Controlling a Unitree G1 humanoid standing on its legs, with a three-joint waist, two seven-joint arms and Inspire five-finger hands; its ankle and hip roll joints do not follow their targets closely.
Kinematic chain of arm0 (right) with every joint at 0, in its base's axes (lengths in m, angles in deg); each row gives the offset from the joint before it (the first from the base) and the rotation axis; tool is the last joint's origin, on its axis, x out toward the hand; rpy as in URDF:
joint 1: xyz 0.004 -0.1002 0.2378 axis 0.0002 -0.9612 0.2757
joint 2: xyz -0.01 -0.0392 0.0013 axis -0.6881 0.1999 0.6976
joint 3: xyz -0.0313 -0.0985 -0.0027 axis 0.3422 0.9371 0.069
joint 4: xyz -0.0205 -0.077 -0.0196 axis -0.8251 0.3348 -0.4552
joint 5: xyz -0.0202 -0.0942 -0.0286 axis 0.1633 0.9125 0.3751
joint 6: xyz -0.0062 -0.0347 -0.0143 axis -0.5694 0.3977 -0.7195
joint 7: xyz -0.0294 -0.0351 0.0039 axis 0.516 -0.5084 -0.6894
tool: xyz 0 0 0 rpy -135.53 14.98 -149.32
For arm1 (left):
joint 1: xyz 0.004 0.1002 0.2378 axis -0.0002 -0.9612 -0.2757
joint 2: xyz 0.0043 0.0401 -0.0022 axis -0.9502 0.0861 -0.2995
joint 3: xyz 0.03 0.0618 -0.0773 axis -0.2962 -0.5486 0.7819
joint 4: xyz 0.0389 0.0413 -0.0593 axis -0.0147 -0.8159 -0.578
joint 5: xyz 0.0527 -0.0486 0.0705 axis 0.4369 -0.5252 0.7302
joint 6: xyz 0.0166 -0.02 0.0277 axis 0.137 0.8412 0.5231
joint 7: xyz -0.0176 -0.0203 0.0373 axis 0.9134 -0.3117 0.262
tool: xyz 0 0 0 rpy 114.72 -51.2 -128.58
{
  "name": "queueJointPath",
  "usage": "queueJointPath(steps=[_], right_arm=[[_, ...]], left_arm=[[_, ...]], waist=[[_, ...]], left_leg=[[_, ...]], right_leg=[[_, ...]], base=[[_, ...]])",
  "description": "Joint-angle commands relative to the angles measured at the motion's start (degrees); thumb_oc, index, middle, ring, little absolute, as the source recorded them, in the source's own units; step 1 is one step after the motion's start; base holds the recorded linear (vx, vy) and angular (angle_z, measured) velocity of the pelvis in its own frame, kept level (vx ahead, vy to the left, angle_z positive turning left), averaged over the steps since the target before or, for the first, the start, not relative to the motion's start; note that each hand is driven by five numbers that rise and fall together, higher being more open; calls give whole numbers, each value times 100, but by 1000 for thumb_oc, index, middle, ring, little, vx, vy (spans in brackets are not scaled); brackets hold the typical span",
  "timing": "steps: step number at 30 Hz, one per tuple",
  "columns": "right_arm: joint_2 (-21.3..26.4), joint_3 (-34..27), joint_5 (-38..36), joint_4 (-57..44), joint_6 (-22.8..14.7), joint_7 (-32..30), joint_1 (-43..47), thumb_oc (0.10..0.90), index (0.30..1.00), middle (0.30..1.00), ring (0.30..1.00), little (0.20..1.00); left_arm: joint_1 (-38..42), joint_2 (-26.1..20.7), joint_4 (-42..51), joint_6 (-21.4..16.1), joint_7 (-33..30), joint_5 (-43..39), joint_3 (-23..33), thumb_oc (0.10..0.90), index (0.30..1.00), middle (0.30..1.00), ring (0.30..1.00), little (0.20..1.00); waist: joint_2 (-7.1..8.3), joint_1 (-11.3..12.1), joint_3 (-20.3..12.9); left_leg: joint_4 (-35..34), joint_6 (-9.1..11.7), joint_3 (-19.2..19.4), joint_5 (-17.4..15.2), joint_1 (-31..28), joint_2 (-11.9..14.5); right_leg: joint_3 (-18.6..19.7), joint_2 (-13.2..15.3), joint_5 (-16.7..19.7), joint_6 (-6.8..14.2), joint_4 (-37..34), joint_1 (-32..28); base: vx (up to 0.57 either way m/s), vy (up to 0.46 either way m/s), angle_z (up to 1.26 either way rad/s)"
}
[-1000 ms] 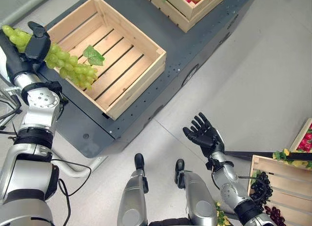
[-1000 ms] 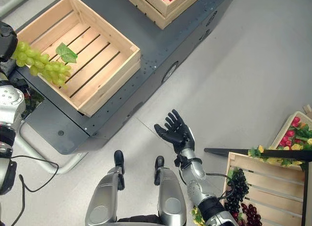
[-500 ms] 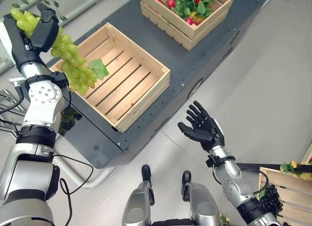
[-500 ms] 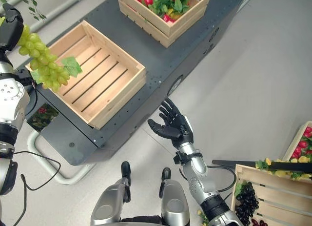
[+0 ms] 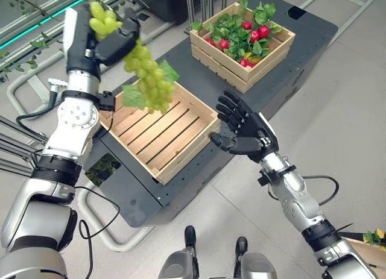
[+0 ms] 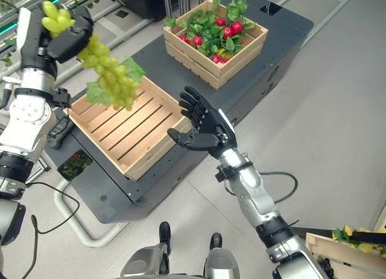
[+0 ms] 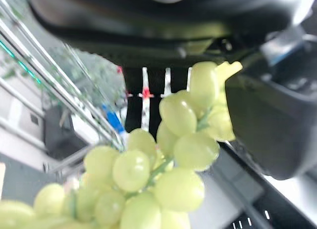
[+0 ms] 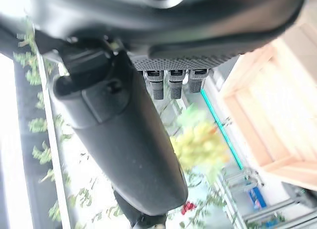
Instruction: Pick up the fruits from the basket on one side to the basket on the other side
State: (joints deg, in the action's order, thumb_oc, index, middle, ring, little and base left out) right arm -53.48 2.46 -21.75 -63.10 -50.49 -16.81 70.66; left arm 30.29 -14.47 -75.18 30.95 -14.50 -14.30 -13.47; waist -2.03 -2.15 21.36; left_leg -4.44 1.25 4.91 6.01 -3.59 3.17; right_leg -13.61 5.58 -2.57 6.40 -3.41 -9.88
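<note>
Green grapes [image 5: 145, 74] hung above empty slatted crate [image 5: 158, 129], pinched at the stem end by left hand [image 5: 111, 43]. Right hand [image 5: 248, 134] spread wide at 3 o'clock of crate. Radish crate [image 5: 241, 41] at 1 o'clock. No legible writing.

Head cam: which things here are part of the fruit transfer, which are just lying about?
Job:
- green grape bunch, hanging from the left hand above the crate
- empty slatted wooden crate below it
- right hand, open, beside the crate's right corner

Lying about:
- crate of red fruit and leaves further back
- dark platform under both crates
</note>
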Motion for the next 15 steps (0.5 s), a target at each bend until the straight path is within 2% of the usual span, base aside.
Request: queueJointPath(steps=[1, 4, 11, 15], right_arm=[[-248, 323, -596, -315, 42, 292, 333, 800, 900, 900, 900, 900], [-367, 352, -840, -245, 299, 219, 749, 800, 900, 900, 900, 900], [-512, 429, -697, -87, 368, -252, 1654, 800, 900, 900, 900, 900], [-583, 488, -732, 13, 600, -336, 1965, 800, 900, 900, 900, 900]], left_arm=[[677, 275, -70, -766, 81, -37, -29, 400, 300, 300, 300, 300], [948, 379, -28, -765, 226, -116, -246, 400, 300, 300, 300, 300], [1274, 708, 362, -528, 541, -159, -612, 400, 300, 300, 300, 300], [1380, 905, 547, -469, 645, -221, -700, 400, 300, 300, 300, 300]], waist=[[-56, 221, -1513], [-47, 291, -1581], [10, 393, -1715], [44, 417, -1766]], left_leg=[[-35, 325, -273, -507, -197, -82], [-56, 345, -321, -475, -175, -52], [-56, 380, -411, -445, -173, 16], [-53, 394, -436, -435, -180, 41]], right_leg=[[23, 286, 441, 22, -78, 186], [-55, 275, 424, 2, -103, 153], [-87, 212, 374, -55, -130, 79], [-78, 188, 344, -78, -132, 48]], base=[[-20, -78, 15], [-33, -92, 16], [-17, -60, 5], [-10, -30, 7]])
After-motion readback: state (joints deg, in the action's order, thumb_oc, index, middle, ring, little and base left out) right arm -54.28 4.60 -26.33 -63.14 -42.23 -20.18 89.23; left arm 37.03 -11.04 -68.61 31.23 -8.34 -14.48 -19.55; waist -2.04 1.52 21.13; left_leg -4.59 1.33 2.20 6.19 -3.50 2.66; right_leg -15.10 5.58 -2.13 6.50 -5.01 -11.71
